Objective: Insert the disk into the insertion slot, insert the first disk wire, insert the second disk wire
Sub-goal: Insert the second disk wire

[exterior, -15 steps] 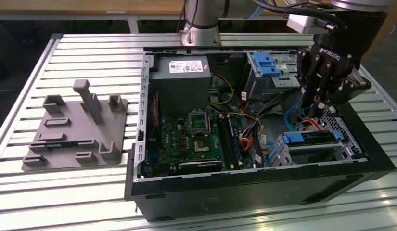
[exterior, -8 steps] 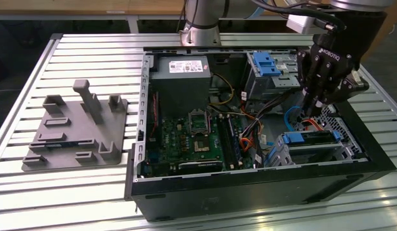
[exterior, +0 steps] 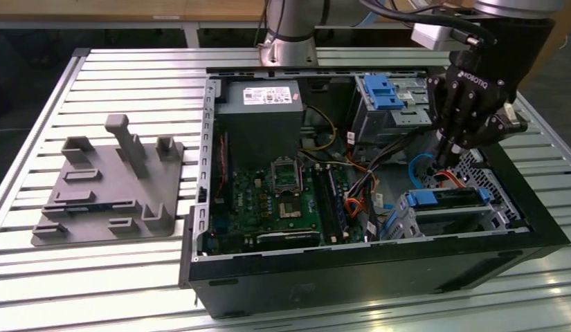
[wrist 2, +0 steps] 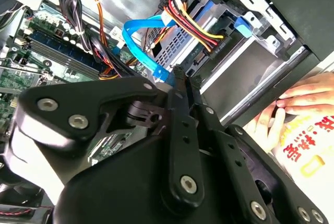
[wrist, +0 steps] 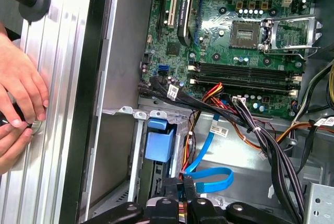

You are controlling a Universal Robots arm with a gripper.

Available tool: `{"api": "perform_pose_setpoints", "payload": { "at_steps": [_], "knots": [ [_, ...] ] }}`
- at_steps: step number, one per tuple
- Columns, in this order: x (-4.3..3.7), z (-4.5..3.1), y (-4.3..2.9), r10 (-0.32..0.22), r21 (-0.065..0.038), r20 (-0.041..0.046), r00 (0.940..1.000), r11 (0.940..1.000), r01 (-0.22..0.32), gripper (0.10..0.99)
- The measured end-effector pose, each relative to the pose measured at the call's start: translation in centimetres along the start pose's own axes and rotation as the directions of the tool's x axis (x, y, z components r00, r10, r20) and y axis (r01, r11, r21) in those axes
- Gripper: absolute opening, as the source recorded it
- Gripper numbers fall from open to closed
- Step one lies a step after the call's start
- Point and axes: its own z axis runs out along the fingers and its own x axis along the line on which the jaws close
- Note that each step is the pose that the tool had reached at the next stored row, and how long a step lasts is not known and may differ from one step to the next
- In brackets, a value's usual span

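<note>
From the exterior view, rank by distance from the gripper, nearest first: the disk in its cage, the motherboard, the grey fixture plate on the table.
From the gripper:
1. The disk, just below it.
2. The motherboard, mid-case, toward the exterior view's left.
3. The grey fixture plate, outside the case, far left.

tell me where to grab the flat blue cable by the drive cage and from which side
Probably the flat blue cable is best taken just behind its plug end, near the gripper, pads on its two broad faces. Come from above, through the case's open side. The free loop would likely flex away, and the insertion slot and other wires crowd it sideways.
</note>
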Motion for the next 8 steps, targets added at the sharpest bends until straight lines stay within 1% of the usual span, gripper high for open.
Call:
{"api": "perform_pose_setpoints", "payload": {
  "at_steps": [1, 8],
  "knots": [
    [0.0, 0.01, 0.0, 0.0, 0.0, 0.0, 1.0, 1.0, 0.0, 0.161],
    [-0.01, 0.04, 0.0, 0.0, 0.0, 0.0001, 1.0, 1.0, 0.0, 0.161]
  ]
}}
